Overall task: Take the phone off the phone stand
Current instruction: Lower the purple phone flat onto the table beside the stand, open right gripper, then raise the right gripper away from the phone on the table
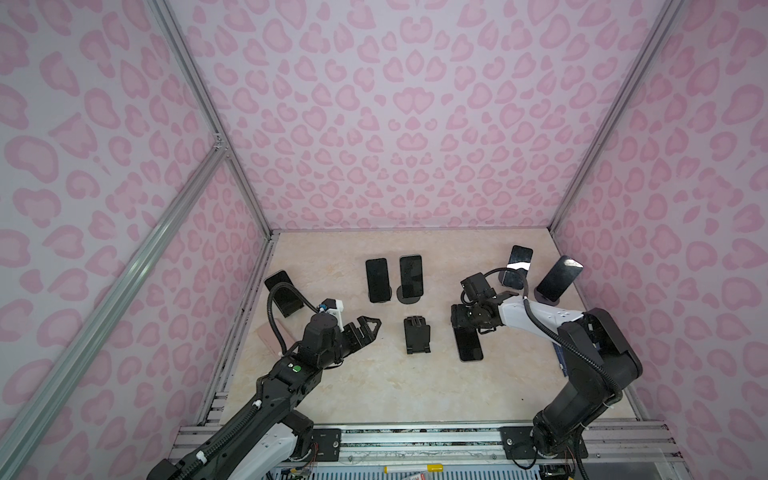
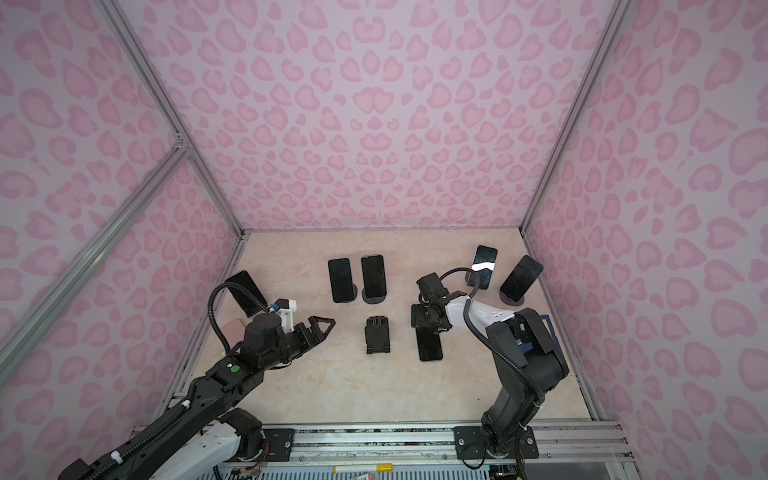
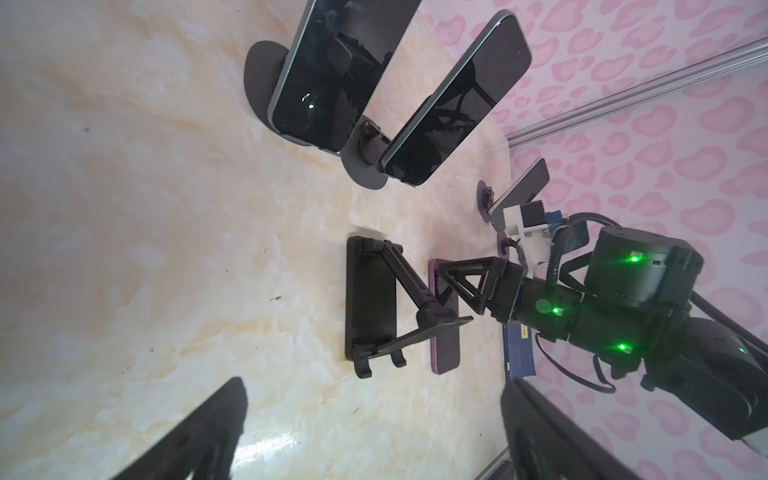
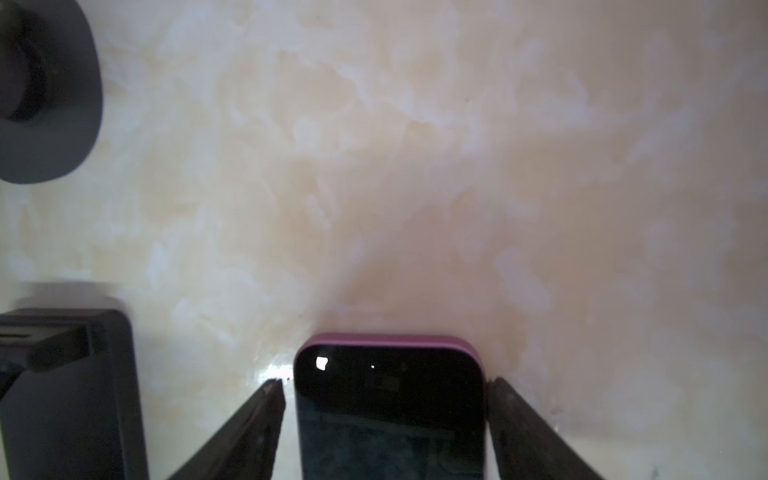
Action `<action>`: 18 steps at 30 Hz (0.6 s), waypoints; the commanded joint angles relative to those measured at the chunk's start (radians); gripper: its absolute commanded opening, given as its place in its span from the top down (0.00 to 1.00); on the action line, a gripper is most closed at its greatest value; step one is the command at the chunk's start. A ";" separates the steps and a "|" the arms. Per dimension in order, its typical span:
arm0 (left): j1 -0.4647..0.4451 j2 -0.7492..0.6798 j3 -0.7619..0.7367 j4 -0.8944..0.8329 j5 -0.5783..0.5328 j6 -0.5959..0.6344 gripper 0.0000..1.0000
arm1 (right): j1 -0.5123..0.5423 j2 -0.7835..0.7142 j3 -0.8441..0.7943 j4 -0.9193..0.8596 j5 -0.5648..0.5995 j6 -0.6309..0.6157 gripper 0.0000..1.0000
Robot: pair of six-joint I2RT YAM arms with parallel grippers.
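A phone (image 1: 470, 345) (image 2: 430, 345) with a purple rim and dark screen lies flat on the marble table, just right of the empty black folding phone stand (image 1: 417, 335) (image 2: 377, 335) (image 3: 370, 299). My right gripper (image 1: 465, 326) (image 2: 426, 326) hangs over the phone's far end. In the right wrist view its fingers straddle the phone (image 4: 388, 411) with a thin gap on each side, so the gripper (image 4: 384, 380) is open and not gripping. My left gripper (image 1: 370, 326) (image 2: 322, 326) (image 3: 372, 386) is wide open and empty, left of the stand.
Several other dark phones lean on round-base stands: two at the centre back (image 1: 377, 280) (image 1: 410, 276), two at the back right (image 1: 516, 266) (image 1: 557, 278), one by the left wall (image 1: 284, 293). A blue book (image 1: 559, 353) lies under the right arm. Pink walls enclose the table.
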 commanded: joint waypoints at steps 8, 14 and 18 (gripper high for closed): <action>0.001 -0.152 0.168 -0.254 -0.124 0.093 0.00 | 0.001 -0.233 -0.043 -0.027 0.029 -0.021 0.20; 0.000 -0.324 0.182 -0.384 -0.250 0.062 0.00 | 0.000 -0.321 -0.079 0.017 0.017 -0.038 0.19; 0.001 -0.412 0.165 -0.431 -0.290 0.011 0.00 | 0.000 -0.344 -0.096 0.063 -0.008 -0.026 0.19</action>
